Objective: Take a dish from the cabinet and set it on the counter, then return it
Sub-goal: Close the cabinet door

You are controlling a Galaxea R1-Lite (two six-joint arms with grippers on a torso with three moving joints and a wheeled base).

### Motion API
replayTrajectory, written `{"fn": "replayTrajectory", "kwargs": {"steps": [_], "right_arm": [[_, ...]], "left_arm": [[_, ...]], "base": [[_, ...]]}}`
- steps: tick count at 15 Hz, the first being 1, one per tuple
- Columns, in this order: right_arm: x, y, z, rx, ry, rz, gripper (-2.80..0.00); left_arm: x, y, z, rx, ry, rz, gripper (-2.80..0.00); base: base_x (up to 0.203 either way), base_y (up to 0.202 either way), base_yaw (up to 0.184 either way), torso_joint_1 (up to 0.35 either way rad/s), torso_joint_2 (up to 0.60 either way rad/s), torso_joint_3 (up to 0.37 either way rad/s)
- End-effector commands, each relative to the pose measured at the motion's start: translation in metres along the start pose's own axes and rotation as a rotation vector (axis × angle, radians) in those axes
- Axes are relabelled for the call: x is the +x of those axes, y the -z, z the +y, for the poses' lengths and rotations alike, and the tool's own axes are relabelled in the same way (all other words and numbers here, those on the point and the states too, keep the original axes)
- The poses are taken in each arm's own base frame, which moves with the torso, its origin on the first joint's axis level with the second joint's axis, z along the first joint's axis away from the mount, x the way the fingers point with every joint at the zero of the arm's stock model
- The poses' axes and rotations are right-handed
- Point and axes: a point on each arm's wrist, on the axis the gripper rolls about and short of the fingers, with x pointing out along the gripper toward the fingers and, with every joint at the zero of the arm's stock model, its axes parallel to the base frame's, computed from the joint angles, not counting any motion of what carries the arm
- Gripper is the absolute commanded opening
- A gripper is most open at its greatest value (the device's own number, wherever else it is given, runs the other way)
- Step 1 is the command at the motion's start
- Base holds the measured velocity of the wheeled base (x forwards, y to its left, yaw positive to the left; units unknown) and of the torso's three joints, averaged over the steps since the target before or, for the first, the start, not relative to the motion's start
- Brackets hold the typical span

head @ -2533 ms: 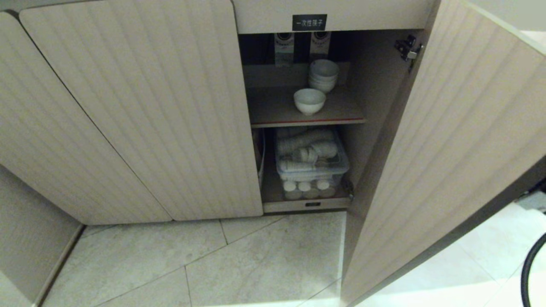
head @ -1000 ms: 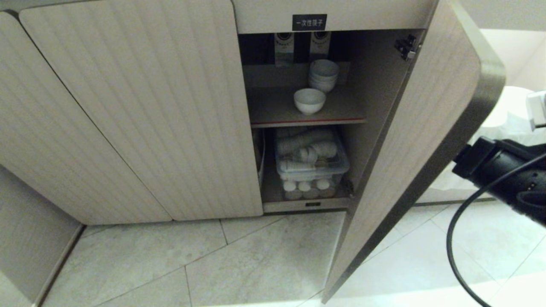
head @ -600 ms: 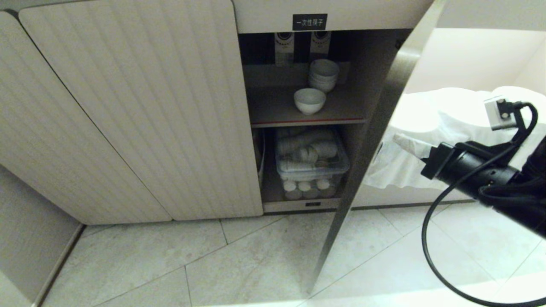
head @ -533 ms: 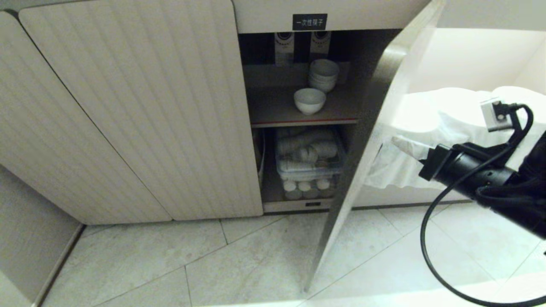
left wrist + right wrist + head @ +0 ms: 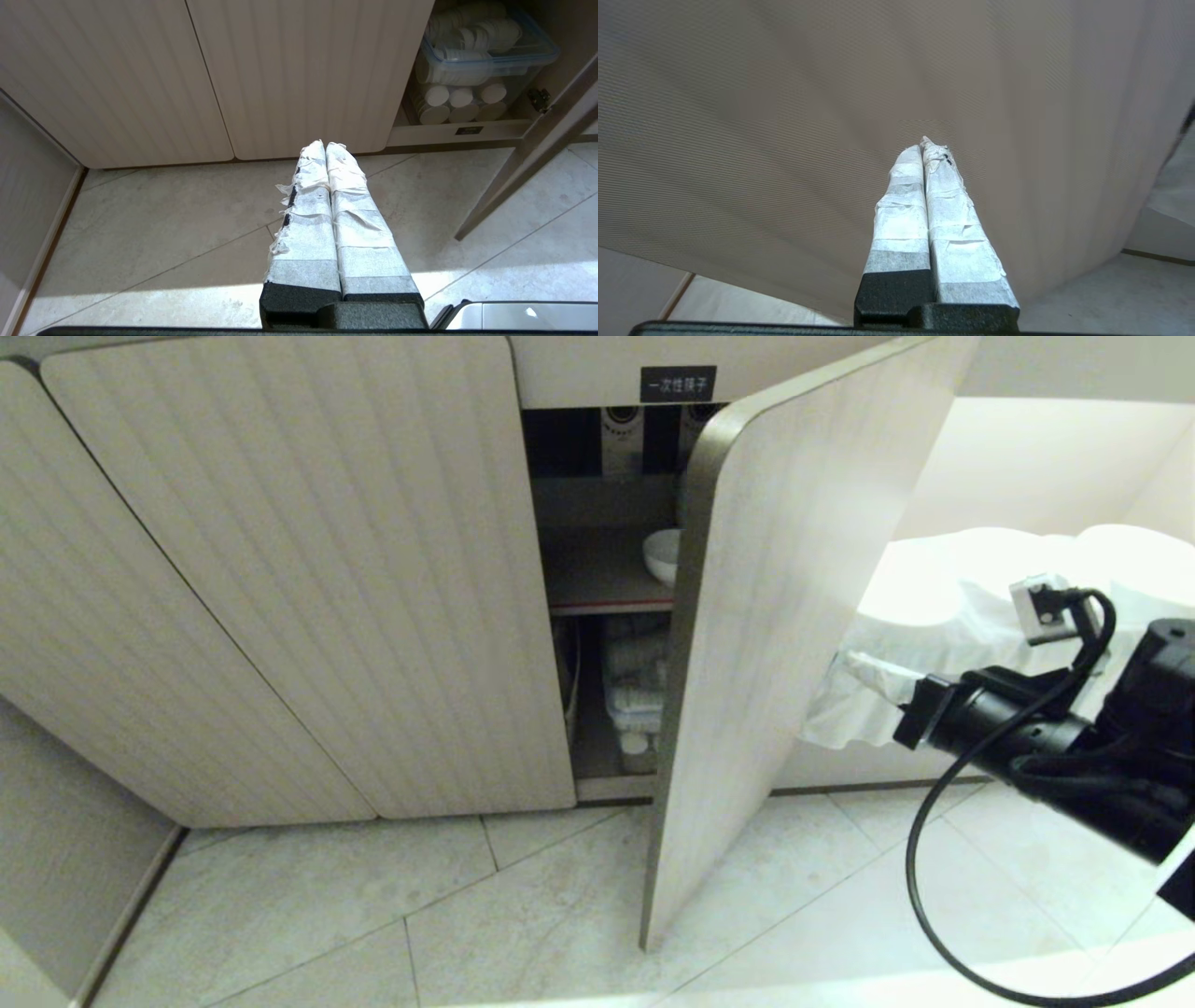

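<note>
Cabinet door (image 5: 775, 644) now swung half-shut, its edge hiding most of dish (image 5: 661, 553).

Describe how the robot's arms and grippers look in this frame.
The right arm is a glossy black cylinder with a loose black cable looping below it and a small grey-white box mounted on top. Both the right gripper and the left gripper have two long tapered fingers wrapped in frayed white tape, set on black foam-textured bases.
</note>
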Motion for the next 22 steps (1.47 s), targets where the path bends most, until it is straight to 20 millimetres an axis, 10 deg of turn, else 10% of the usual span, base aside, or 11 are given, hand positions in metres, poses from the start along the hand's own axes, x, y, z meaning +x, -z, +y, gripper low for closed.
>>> {"fn": "replayTrajectory", "kwargs": {"steps": [1, 22], "right_arm": [[0.002, -0.001, 0.0, 0.0, 0.011, -0.014, -2.8], [0.112, -0.011, -0.015, -0.036, 0.049, -0.166, -2.8]], "left_arm": [[0.0, 0.0, 0.0, 0.0, 0.001, -0.001, -2.8], [0.0, 0.0, 0.0, 0.0, 0.001, -0.001, -2.8]], "base": [[0.0, 0.0, 0.0, 0.0, 0.0, 0.0], [0.0, 0.0, 0.0, 0.0, 0.0, 0.0]]}}
